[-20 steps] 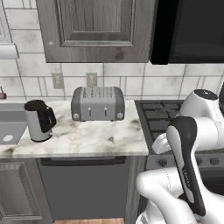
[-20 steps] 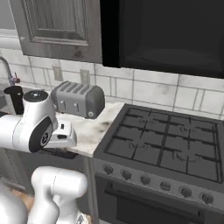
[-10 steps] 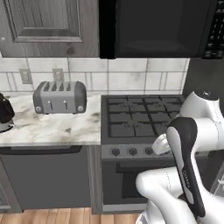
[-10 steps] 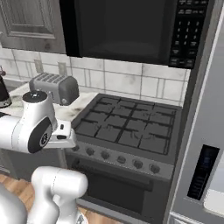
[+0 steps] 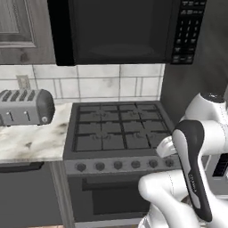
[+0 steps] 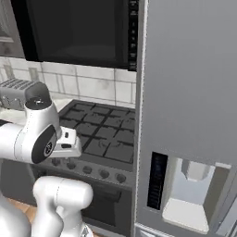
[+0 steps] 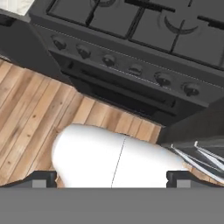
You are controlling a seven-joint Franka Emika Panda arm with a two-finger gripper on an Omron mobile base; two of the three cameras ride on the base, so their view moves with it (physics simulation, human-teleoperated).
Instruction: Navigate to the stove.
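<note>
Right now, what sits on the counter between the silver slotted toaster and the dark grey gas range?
Nothing: in the left base view, bare marble counter separates the silver slotted toaster from the dark grey gas range.

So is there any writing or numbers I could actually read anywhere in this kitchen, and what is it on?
None can be read.
Microwave keypad: rows of pale marks on the buttons, too small and blurred to read.
Stove knobs: no legible markings.
Toaster: small dark controls, no readable label.
Fridge dispenser panel: dark strip, nothing legible.
</note>
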